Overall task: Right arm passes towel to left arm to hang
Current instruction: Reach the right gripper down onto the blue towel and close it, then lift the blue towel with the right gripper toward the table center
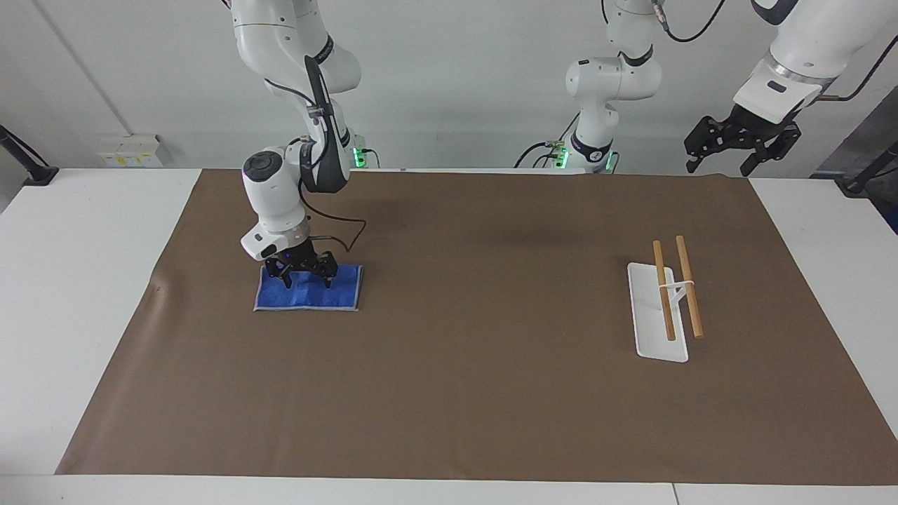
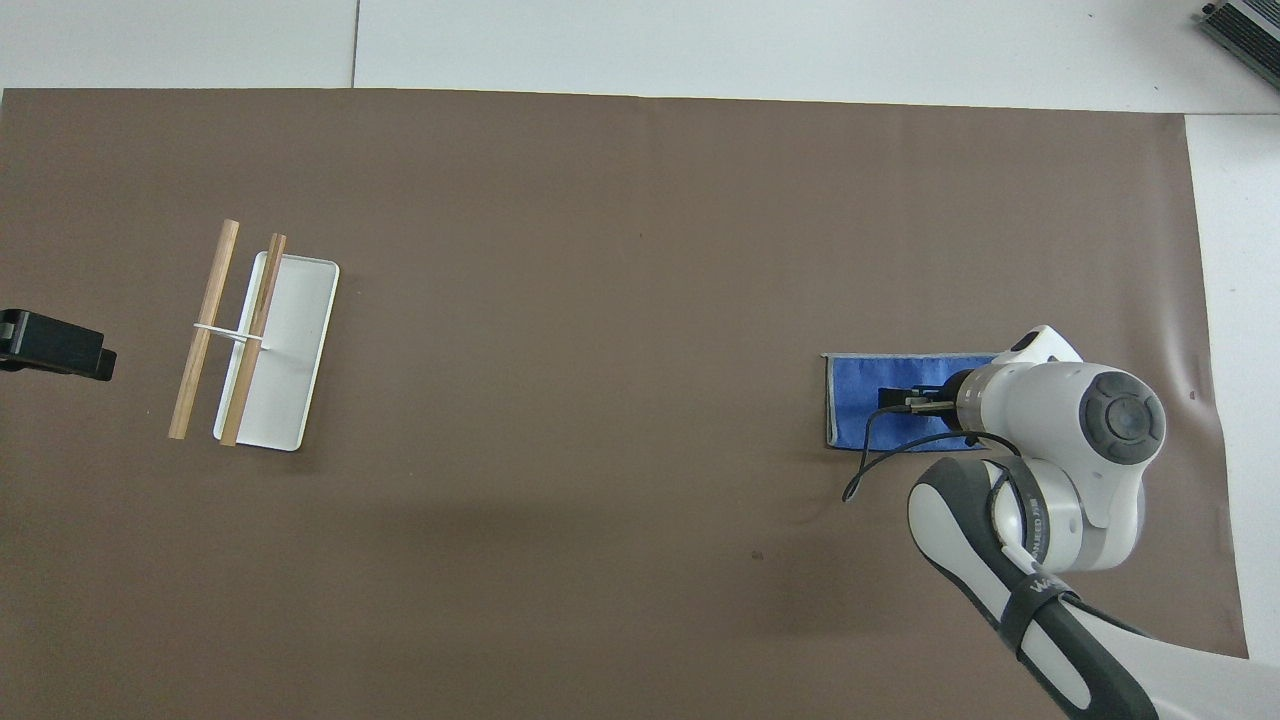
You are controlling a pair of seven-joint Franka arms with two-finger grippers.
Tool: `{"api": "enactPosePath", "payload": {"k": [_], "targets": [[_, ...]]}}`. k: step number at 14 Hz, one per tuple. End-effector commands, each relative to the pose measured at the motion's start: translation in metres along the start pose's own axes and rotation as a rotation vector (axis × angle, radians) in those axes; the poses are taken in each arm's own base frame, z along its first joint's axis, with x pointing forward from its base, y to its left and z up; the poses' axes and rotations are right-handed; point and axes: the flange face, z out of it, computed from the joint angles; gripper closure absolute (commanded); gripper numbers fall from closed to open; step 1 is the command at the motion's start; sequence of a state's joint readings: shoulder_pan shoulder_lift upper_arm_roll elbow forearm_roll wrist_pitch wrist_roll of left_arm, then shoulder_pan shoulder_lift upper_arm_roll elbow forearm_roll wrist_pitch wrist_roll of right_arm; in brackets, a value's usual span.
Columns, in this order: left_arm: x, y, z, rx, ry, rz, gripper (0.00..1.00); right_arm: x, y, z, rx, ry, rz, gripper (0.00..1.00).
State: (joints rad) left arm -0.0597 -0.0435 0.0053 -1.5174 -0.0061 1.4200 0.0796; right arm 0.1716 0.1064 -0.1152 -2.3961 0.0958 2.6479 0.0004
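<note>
The blue towel (image 1: 309, 297) lies flat on the brown mat toward the right arm's end; it also shows in the overhead view (image 2: 856, 400). My right gripper (image 1: 307, 280) is open and points down over the part of the towel nearer the robots, with its fingertips (image 1: 287, 282) at the cloth. In the overhead view the right gripper (image 2: 902, 399) is partly hidden by its own wrist. My left gripper (image 1: 740, 146) is open and empty. It waits raised over the left arm's end of the table, and shows at the edge of the overhead view (image 2: 52, 345).
A rack with a white base (image 1: 652, 347) and two wooden rods (image 1: 687, 294) stands on the mat toward the left arm's end, also in the overhead view (image 2: 285, 370). The brown mat (image 1: 477, 393) covers most of the white table.
</note>
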Motion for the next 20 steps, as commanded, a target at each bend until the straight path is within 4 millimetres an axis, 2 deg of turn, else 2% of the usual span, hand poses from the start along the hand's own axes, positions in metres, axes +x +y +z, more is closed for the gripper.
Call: {"api": "enactPosePath", "payload": {"k": [1, 4, 5, 6, 8, 9, 11, 13, 17, 20], "targets": [[-0.009, -0.002, -0.002, -0.012, -0.003, 0.001, 0.00, 0.001, 0.009, 0.005, 0.045, 0.015, -0.007, 0.00], [-0.009, -0.002, -0.002, -0.012, -0.003, 0.001, 0.00, 0.000, 0.007, 0.008, 0.053, 0.010, -0.022, 0.00], [-0.009, -0.002, -0.002, -0.012, -0.003, 0.001, 0.00, 0.000, 0.007, 0.009, 0.053, 0.010, -0.023, 0.16], [-0.009, -0.002, -0.002, -0.012, -0.003, 0.001, 0.00, 0.000, 0.007, 0.009, 0.053, 0.010, -0.023, 0.35], [-0.009, -0.002, -0.002, -0.012, -0.003, 0.001, 0.00, 0.000, 0.007, 0.008, 0.053, 0.009, -0.013, 0.80], [-0.009, -0.002, -0.002, -0.012, -0.003, 0.001, 0.00, 0.001, 0.004, 0.008, 0.054, 0.010, -0.003, 0.99], [-0.009, -0.002, -0.002, -0.012, -0.003, 0.001, 0.00, 0.006, -0.001, 0.003, 0.059, 0.011, 0.038, 1.00], [-0.009, -0.002, -0.002, -0.012, -0.003, 0.001, 0.00, 0.018, -0.008, -0.013, 0.075, -0.018, 0.058, 1.00], [-0.009, -0.002, -0.002, -0.012, -0.003, 0.001, 0.00, 0.045, -0.023, -0.069, 0.112, -0.081, 0.101, 1.00], [-0.009, -0.002, -0.002, -0.012, -0.003, 0.001, 0.00, 0.061, -0.047, -0.111, 0.131, -0.095, 0.135, 1.00]]}}
